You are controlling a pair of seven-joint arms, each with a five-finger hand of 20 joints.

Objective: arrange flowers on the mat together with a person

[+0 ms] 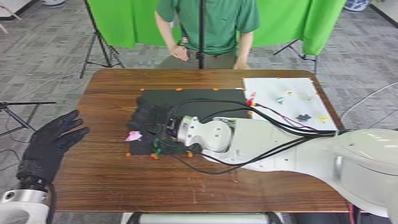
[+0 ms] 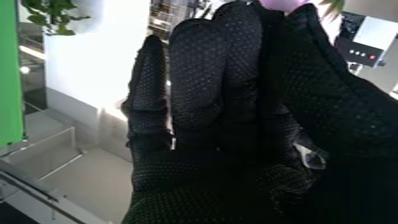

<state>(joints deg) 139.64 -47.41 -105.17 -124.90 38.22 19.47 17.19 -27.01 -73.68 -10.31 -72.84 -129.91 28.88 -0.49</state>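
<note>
My right hand is over the left part of the black mat, with a pink flower at its fingertips near the mat's left edge. Green leaves lie close to that flower. In the right wrist view, the thumb and a finger of my right hand pinch the pink flower, whose petals stick out beyond their tips. My left hand is held off the table's left edge, its fingers relaxed and holding nothing.
A white sheet on the right bears several small pieces, among them a red one, a dark blue one and a yellow one. Orange markers edge the mat. Black cables loop over my right forearm. A person sits behind the far edge.
</note>
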